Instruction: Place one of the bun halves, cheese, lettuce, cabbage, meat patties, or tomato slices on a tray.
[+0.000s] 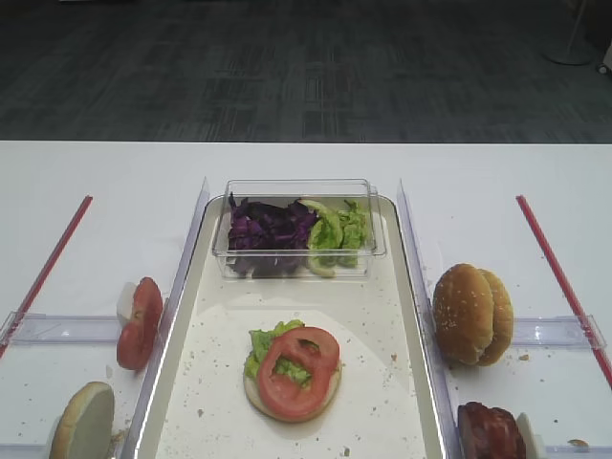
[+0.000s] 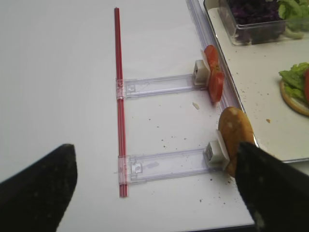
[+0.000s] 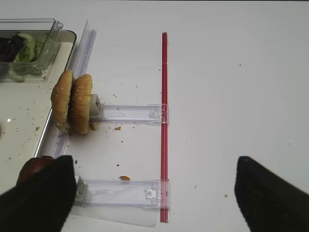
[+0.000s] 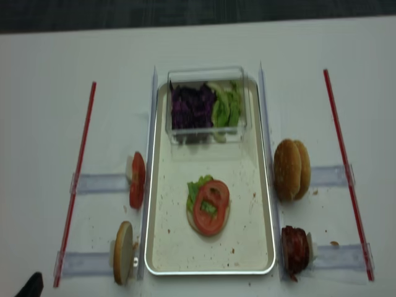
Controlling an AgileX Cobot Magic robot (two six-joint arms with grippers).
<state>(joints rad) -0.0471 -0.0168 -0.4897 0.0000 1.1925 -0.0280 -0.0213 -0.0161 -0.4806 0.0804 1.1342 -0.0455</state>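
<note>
Both my grippers spread, holding nothing.
Meat patties (image 1: pixel 490 432), lower right of the overhead view, probably soft and slippery; I'd pinch the rim.

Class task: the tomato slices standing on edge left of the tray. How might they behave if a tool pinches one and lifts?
The tomato slices look thin and wet, so probably slippery and floppy. Standing on edge against a holder, the others may topple once one leaves.

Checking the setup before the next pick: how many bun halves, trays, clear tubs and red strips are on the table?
Bun halves: 4
Tray: 1
Clear tub: 1
Red strips: 2
Total: 8
</note>
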